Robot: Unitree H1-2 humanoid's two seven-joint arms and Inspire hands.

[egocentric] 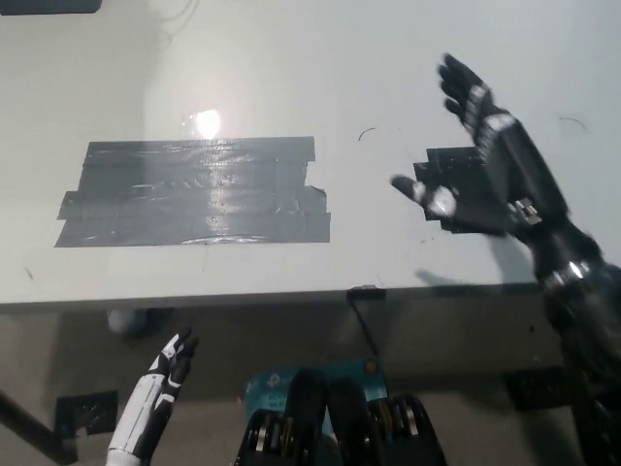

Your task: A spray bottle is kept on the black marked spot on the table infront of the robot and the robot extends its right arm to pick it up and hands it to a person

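The black right hand (pixel 482 165) hangs empty with fingers spread above the black mark (pixel 448 165) on the table (pixel 291 78); the white left hand (pixel 167 371) rests low, fingers loosely apart.

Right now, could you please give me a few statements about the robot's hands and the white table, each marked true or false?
1. The black right hand holds a spray bottle. False: it is open and holds nothing; no bottle is in view.
2. The white left hand is below the white table's edge. True.
3. A large patch of grey tape lies on the table. True.
4. The right hand rests on the grey tape. False: it is over the small black marked spot.
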